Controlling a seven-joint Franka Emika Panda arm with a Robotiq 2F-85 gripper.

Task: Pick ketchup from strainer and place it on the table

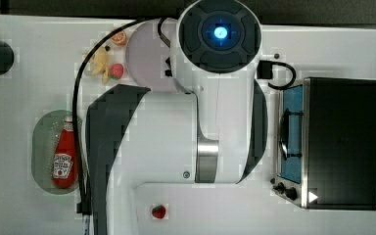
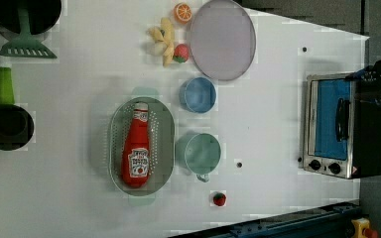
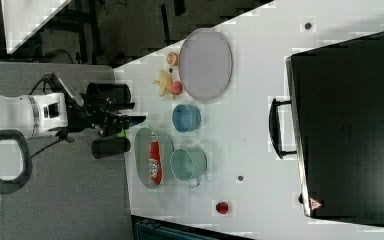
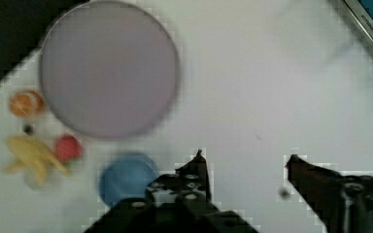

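Your gripper (image 4: 245,158) hangs spread wide, empty. The ketchup bottle (image 2: 136,149) lies flat in the strainer (image 2: 164,130); likely light, slick plastic, so pinch across its body.

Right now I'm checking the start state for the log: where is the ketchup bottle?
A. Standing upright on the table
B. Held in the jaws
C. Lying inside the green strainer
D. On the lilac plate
C: the ketchup lies flat in the strainer, while the open gripper holds nothing.
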